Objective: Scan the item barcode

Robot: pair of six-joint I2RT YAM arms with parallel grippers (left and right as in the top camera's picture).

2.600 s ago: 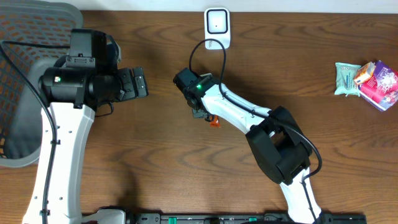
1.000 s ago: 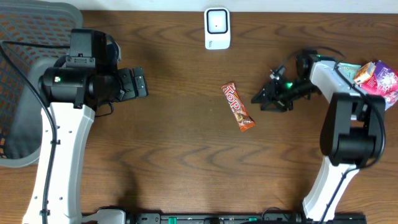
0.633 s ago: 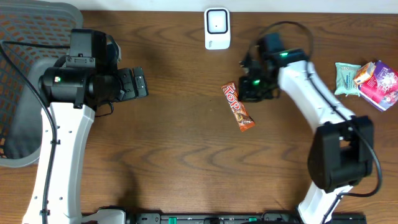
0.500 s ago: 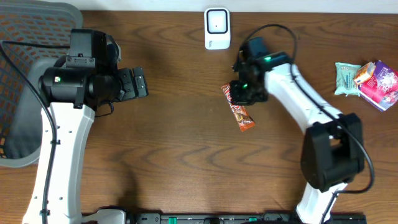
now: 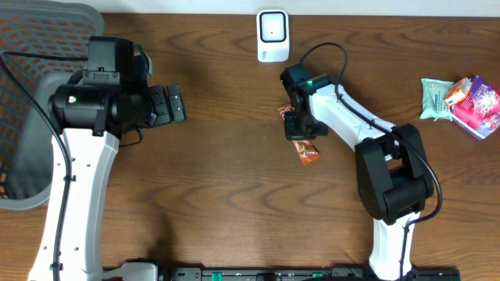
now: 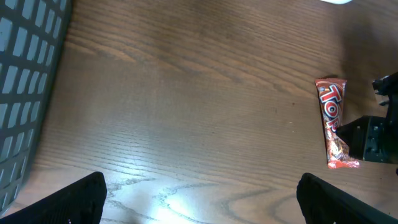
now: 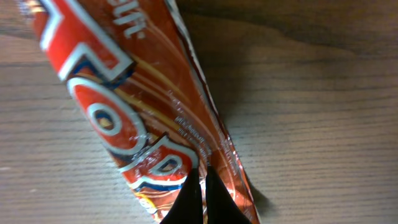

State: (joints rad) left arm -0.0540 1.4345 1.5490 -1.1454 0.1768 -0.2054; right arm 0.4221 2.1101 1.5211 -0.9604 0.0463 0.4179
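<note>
Candy bar (image 7: pixel 124 93) flat on counter (image 5: pixel 219 179), directly under my right end effector (image 7: pixel 200 186). Right end effector closed, tips together on wrapper edge; I cannot tell if foil is pinched. Scanner (image 5: pixel 273 35) near, beyond right end effector. Left end effector (image 6: pixel 202 199) wide open, holding nothing, bar well ahead of it.

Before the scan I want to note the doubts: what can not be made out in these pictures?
1. Barcode: in no view; the bar shows only its logo side.
2. Bar's middle, overhead: covered by the right gripper.
3. Whether the shut fingertips pinch the wrapper: right wrist view, too close to tell.
4. Print on the packets, overhead: too small.
</note>
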